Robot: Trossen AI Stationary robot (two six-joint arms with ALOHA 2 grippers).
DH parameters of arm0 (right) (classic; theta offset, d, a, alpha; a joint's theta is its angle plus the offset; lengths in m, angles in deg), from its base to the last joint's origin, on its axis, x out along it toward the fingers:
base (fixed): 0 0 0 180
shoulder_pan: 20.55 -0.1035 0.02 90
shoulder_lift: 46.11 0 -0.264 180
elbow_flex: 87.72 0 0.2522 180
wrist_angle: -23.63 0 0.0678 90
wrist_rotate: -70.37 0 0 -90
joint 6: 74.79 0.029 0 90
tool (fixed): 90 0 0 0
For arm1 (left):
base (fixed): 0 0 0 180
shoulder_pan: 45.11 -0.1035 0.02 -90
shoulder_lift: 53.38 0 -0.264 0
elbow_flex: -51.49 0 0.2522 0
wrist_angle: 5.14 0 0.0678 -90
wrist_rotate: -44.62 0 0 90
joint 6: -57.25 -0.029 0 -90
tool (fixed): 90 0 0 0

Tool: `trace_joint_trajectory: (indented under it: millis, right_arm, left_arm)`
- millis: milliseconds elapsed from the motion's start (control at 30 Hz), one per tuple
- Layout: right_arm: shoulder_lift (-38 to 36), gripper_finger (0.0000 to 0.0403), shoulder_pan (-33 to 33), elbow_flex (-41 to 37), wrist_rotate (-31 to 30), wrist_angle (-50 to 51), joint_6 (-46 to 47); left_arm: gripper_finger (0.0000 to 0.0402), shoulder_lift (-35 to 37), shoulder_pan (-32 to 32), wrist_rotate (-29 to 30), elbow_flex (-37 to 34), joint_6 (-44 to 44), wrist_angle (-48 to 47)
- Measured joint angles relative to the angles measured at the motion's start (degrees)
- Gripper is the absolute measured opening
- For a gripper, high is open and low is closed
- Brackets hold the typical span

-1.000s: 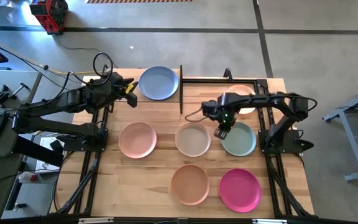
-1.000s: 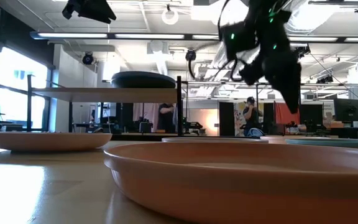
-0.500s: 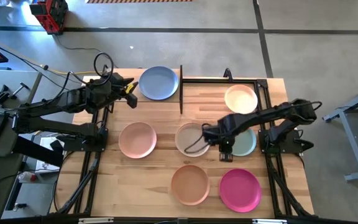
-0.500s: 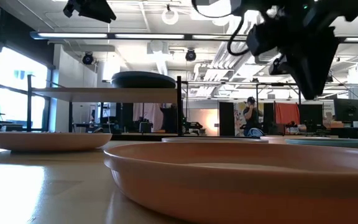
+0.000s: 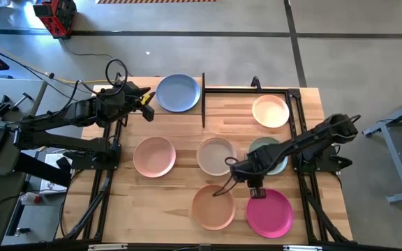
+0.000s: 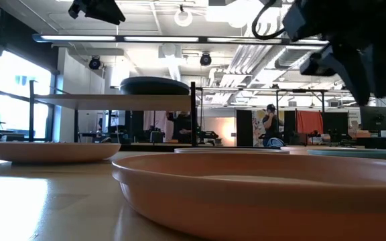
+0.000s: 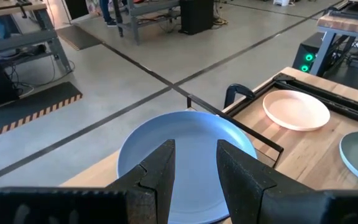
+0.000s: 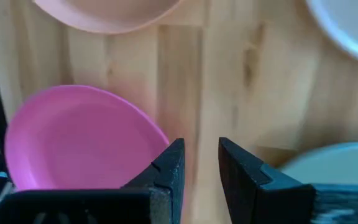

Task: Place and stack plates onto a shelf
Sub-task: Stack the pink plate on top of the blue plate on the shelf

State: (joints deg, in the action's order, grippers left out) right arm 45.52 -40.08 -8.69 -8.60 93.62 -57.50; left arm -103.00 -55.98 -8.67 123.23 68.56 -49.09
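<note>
The right gripper (image 5: 255, 183) swung off the sage green plate (image 5: 276, 162) toward the magenta plate (image 5: 269, 213), jaws slightly parted and empty, probably its next pick.

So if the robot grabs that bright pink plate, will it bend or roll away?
Probably neither. The magenta plate looks stiff: its rim holds a clean round shape. It lies flat on the table, so it should slide rather than roll. Its shallow rim may give the right hand, hovering nearby, little to pinch.

Grey concrete floor (image 5: 340, 42), bright windows (image 6: 9, 87), ceiling strip lights (image 6: 119, 38)
</note>
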Motion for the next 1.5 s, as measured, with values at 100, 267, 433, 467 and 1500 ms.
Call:
trace_joint_trajectory:
  millis: [100,267,433,467,1500]
  right_arm:
    - [0.02,0.0076,-2.13,-2.11,1.0,-2.76,3.1]
    - [0.02,0.0076,-5.23,-4.3,1.26,-4.29,4.95]
    - [0.02,0.0076,-7.03,-6.67,1.01,-5.51,4.75]
    - [0.02,0.0076,-7.21,-7.01,0.74,-5.5,4.77]
    - [2.32,0.0076,-7.19,-13.75,0.85,-13.95,1.75]
  left_arm:
    - [0.0106,0.0,0.0,0.0,0.0,-0.02,0.0]
    - [0.0106,0.0,0.0,0.0,0.0,-0.02,0.0]
    - [0.0106,0.0,0.0,0.0,0.0,-0.02,0.02]
    - [0.0106,0.0,0.02,0.0,0.0,-0.02,0.02]
    - [0.0106,0.01,-2.52,0.52,0.02,-0.01,0.11]
